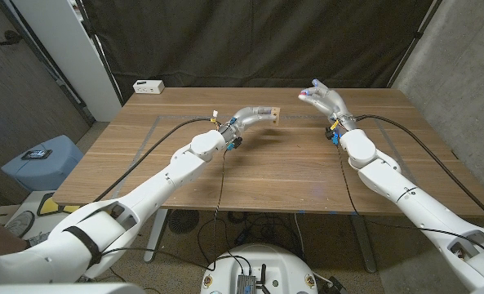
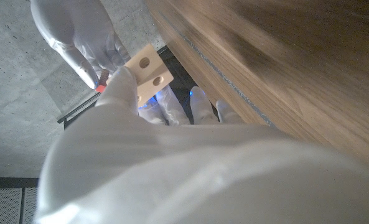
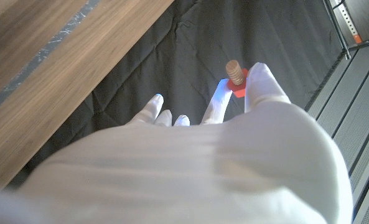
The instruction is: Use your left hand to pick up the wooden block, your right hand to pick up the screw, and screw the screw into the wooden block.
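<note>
The left hand (image 1: 254, 115) is raised above the far middle of the wooden counter (image 1: 274, 163) and grips the wooden block (image 1: 273, 115) in its fingertips, so the block is clear of the surface. In the left wrist view the block (image 2: 149, 71) shows as a pale, flat piece with two round holes in its face, held at the tips of the left hand's fingers (image 2: 172, 106), with the other hand visible beyond it. The right hand (image 1: 323, 100) is also lifted, over the far right part of the counter, well apart from the left hand, and it pinches the screw (image 1: 307, 94) between thumb and a finger. The right wrist view shows the screw (image 3: 235, 74) more clearly: a wooden threaded shank on a red head, standing out past the pinching fingertips (image 3: 259, 78) against the dark curtain (image 3: 172, 56) behind the counter. A small white box (image 1: 148, 86) sits at the far left corner of the counter, and a blue bin (image 1: 42, 163) stands on the floor off its left side.
</note>
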